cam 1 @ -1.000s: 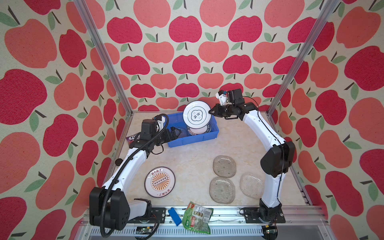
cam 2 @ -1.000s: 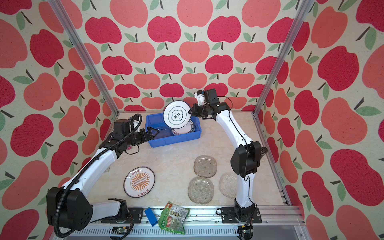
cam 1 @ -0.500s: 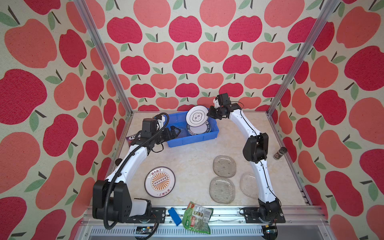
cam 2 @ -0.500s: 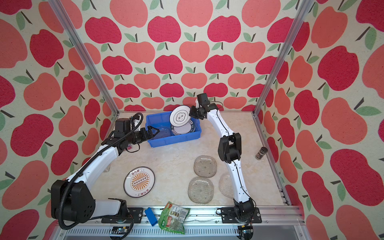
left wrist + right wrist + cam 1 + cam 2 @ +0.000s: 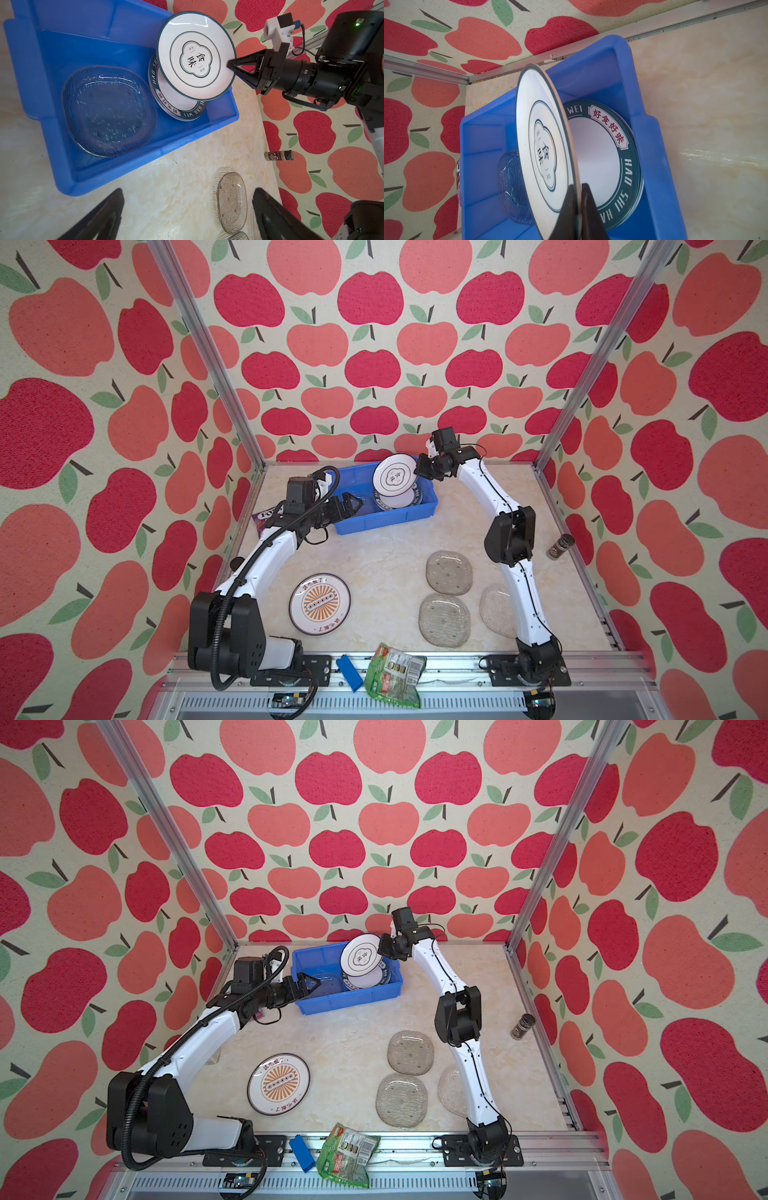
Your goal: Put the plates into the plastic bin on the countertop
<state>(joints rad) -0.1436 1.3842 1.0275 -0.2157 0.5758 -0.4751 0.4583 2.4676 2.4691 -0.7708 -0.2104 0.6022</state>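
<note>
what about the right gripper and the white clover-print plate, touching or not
Touching. The right wrist view shows the right gripper shut on the white clover-print plate, one finger pressed against each face of its rim.

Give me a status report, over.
Right gripper shut on Chinese-character plate, tilted over blue bin. Left gripper open, empty, at bin's edge. Nothing in the way.

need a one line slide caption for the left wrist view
Right gripper holds a white plate tilted over the lettered plate in the blue bin, beside a glass plate.
</note>
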